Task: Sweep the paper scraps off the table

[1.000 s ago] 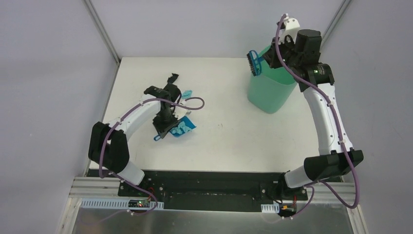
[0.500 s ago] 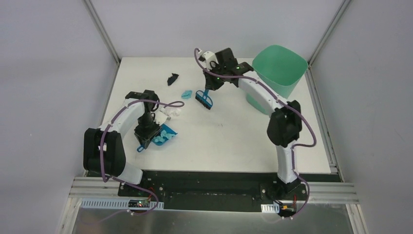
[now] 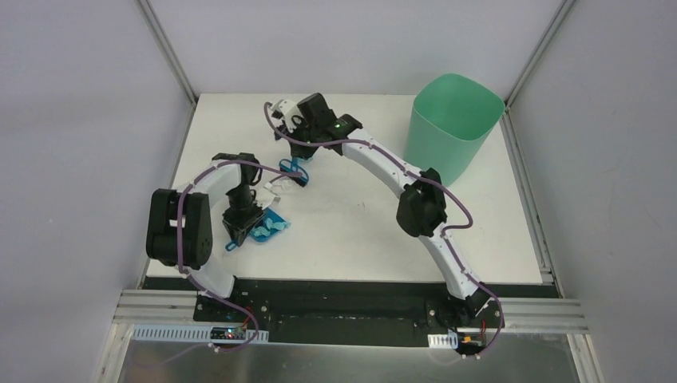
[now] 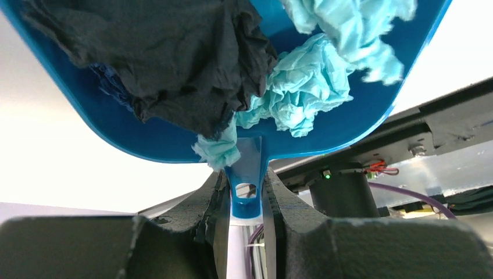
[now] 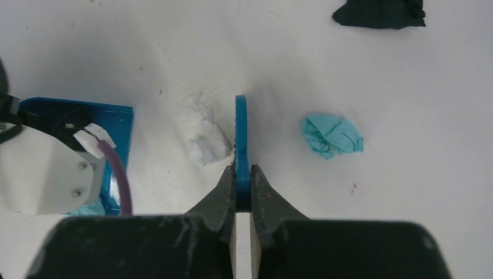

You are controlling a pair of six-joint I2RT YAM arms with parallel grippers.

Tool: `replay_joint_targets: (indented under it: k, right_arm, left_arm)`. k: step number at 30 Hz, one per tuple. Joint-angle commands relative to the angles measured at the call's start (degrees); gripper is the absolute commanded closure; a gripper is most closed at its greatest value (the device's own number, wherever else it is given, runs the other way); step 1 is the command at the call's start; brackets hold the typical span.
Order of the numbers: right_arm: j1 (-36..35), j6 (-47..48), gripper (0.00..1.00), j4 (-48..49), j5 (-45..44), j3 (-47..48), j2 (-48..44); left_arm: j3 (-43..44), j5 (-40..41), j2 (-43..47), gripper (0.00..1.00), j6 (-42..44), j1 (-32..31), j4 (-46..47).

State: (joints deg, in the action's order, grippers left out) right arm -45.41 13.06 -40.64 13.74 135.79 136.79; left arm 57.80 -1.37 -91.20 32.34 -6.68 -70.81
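My left gripper (image 3: pixel 238 230) is shut on the handle (image 4: pixel 247 192) of the blue dustpan (image 3: pixel 267 227), which rests on the white table (image 3: pixel 479 231). The pan (image 4: pixel 360 110) holds a black scrap (image 4: pixel 174 52) and light teal scraps (image 4: pixel 308 87). My right gripper (image 3: pixel 297 159) is shut on the blue brush (image 5: pixel 241 133), held down at the table just behind the pan. A white scrap (image 5: pixel 206 142) lies against the brush's left side, towards the pan (image 5: pixel 119 113). A teal scrap (image 5: pixel 331 135) lies to its right. A black scrap (image 5: pixel 381 11) lies further off.
A tall green bin (image 3: pixel 451 124) stands at the back right corner of the table. The right arm reaches across the table's middle from the near right. Grey walls close in the left, back and right sides.
The right arm swung from over the green bin leftwards across the table, bringing the brush down beside the dustpan. The left arm drew the dustpan slightly left and nearer.
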Motion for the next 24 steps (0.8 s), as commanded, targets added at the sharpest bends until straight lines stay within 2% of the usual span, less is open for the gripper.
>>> replay_joint_targets:
  k: [1, 8, 10, 17, 24]
  right_arm:
    - [-1.5, -1.3, 1.00, 0.9, -0.3, 4.2, 3.7]
    - [-1.6, -9.3, 1.00, -1.4, 14.7, 0.8, 0.9]
    - [-1.6, -10.5, 1.00, -1.7, 16.4, -1.1, -1.1]
    - [-1.6, -11.9, 1.00, -2.8, 18.0, -7.0, -8.6]
    - [-1.1, -10.5, 1.00, -3.4, 13.2, -9.1, -14.8]
  left_arm:
    - [1.4, 2.3, -4.5, 1.00, 1.5, 0.3, 4.9]
    - [0.9, 2.8, -6.5, 1.00, 2.4, 0.3, 8.6]
    - [0.7, 2.9, -6.1, 1.00, 2.3, 0.3, 9.6]
    - [0.6, 2.4, -4.4, 1.00, 2.5, 0.3, 12.2]
    - [0.4, 1.5, -1.2, 1.00, 3.4, 0.3, 13.9]
